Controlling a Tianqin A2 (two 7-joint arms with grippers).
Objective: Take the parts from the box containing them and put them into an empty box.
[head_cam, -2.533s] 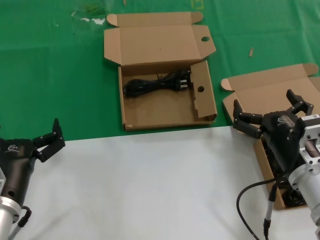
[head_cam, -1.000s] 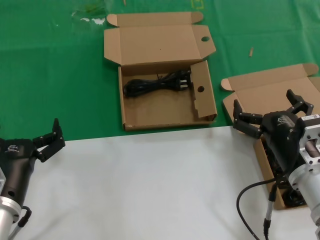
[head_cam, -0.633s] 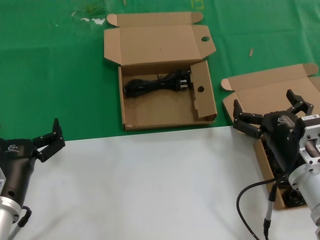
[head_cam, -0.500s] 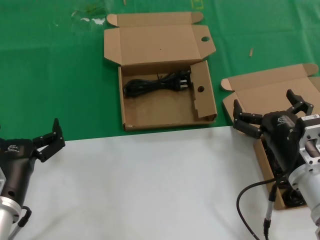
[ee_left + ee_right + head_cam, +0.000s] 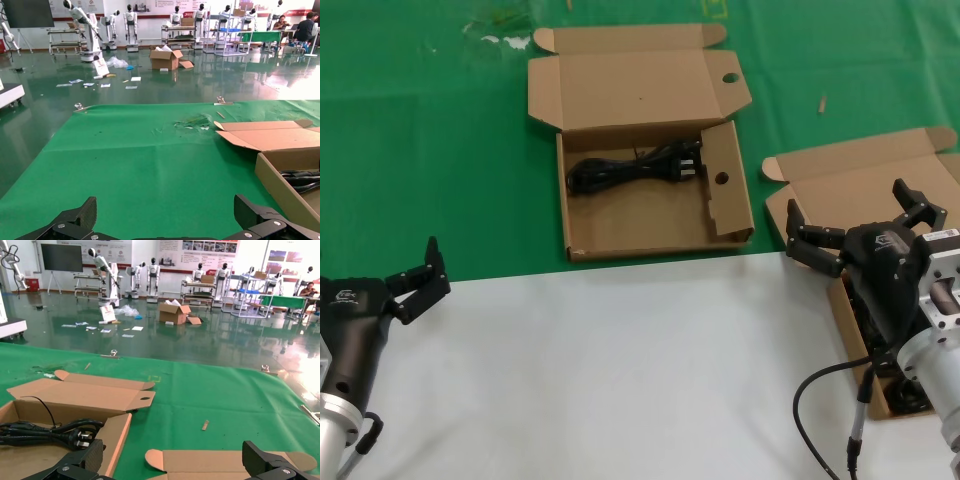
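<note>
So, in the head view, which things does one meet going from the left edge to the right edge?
left gripper → black power cable inside the box with round holes → right gripper, in front of the plain-lidded box

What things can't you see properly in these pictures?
- Inside of the box on the right, head view: the right gripper and its arm cover most of it, so its cables cannot be counted.
- That box's far corner, head view: cut off by the edge.
- Cable in the holed box, left wrist view: cut off by the edge.
- Left gripper: open, holding nothing.
</note>
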